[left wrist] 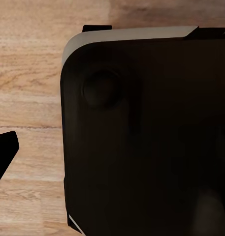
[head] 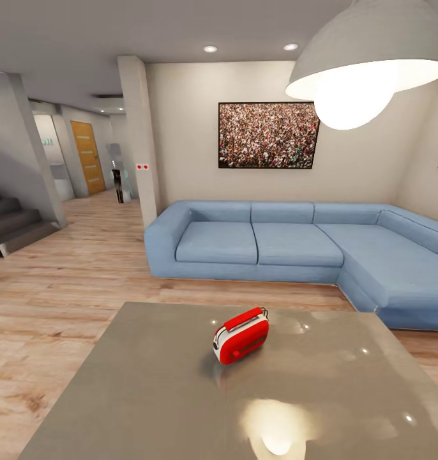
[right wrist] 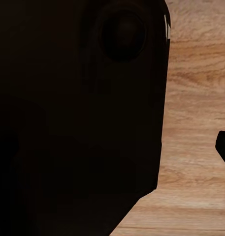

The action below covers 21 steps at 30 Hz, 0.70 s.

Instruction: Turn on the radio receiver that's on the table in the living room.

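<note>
Grey table (head: 149,383) w/ red radio receiver (head: 241,336) mid-top, end effectors unseen in head view.

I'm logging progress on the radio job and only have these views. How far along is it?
Done: the robot faces the table in the living room, with the radio receiver standing on it ahead. In hand: nothing; no arm reaches over the table in the head view, and both wrist views look at wood floor past a dark body. Left: reach out and switch it on.
</note>
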Available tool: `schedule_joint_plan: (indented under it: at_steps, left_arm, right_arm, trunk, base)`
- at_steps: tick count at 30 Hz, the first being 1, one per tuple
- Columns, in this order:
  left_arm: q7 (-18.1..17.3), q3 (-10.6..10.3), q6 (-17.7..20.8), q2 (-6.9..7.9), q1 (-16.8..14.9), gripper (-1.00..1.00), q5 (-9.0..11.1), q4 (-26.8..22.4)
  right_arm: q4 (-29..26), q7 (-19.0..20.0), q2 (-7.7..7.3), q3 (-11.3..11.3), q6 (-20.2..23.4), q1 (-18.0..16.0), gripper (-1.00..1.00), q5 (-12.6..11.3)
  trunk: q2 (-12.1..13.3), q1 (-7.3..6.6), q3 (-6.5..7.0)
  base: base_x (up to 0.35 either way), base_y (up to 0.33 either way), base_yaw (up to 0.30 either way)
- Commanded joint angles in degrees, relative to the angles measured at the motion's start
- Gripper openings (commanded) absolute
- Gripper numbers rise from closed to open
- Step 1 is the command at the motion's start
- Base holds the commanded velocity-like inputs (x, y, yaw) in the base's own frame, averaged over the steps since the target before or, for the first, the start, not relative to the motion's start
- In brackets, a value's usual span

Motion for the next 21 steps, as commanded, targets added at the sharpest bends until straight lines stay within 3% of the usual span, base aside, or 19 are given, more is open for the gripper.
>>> schedule_joint_plan:
  at_steps: [1, 21]
  left_arm:
    - [0.0, 0.0, 0.0, 0.00, 0.0, 1.00, 0.0, 0.0]
    - [-0.7, 0.2, 0.0, -0.85, 0.0, 1.00, 0.0, -2.8]
  right_arm:
    - [0.0, 0.0, 0.01, 0.0, 0.0, 0.0, 1.00, 0.0]
    - [0.0, 0.0, -0.21, -0.1, 0.0, 0.0, 1.00, -0.1]
  trunk:
    - [0.0, 0.00, 0.00]
    - [0.0, 0.00, 0.00]
  base:
    - [0.000, 0.000, 0.000]
    - [0.000, 0.000, 0.000]
